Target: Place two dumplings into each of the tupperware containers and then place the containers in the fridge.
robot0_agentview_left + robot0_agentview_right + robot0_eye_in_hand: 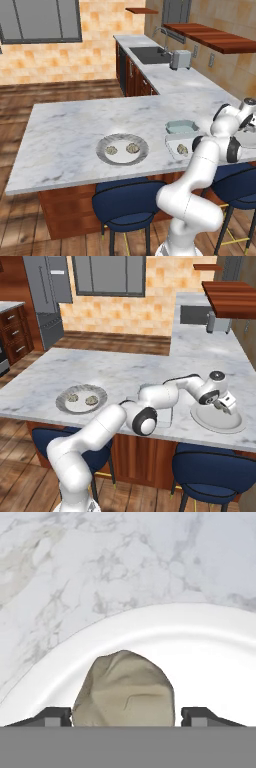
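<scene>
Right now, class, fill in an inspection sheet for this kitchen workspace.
Surface: marble counter.
Job's things: two dumplings on grey plate; third dumpling in clear tupperware; blue-green tupperware looks empty; fourth dumpling on white plate; fridge across the room.
Clutter: toaster.
Grippers: tool open, tips astride fourth dumpling.
Cables: nothing seen.
Surroundings: sink, blue stools.

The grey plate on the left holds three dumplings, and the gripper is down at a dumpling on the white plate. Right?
Not quite: the grey plate holds two dumplings, as the left base view shows. The gripper is indeed at a dumpling on the white plate.
</scene>
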